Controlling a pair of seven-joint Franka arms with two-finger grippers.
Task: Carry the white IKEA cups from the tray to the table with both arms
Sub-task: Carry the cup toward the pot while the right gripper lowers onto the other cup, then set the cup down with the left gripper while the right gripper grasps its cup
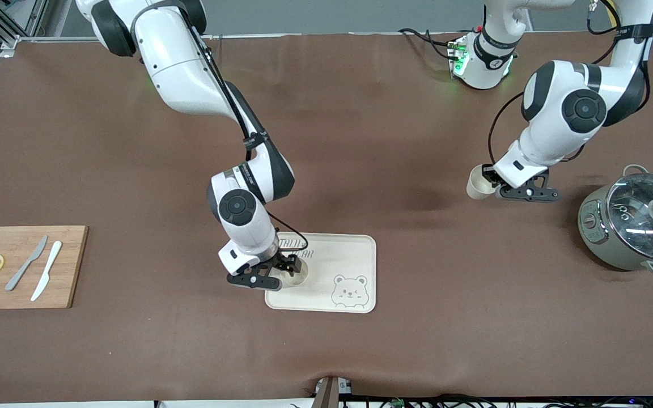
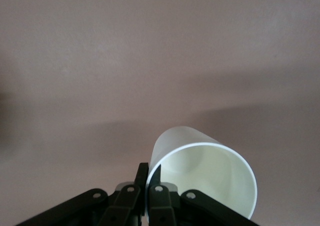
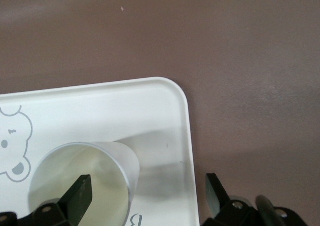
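the bear-printed tray (image 1: 355, 255) carries capital lettering along its edge farthest from the front camera, but the right arm covers most of it and only scraps near "tal" and "ar" can be made out; a lone "b" shows cut off in the right wrist view. one white ikea cup (image 1: 295, 271) stands upright on the tray beside the bear face, partly hidden by the right tool (image 1: 282, 271), whose fingers (image 3: 80, 196) stand wide apart around its wall, one inside the rim, not gripping. the left tool (image 1: 494, 182) is closed on the rim of the second white cup (image 1: 478, 182), held tilted above the brown worktop (image 1: 394, 147) toward the left arm's end, near a glass-lidded cooker (image 1: 635, 224). no marks are readable on either cup.
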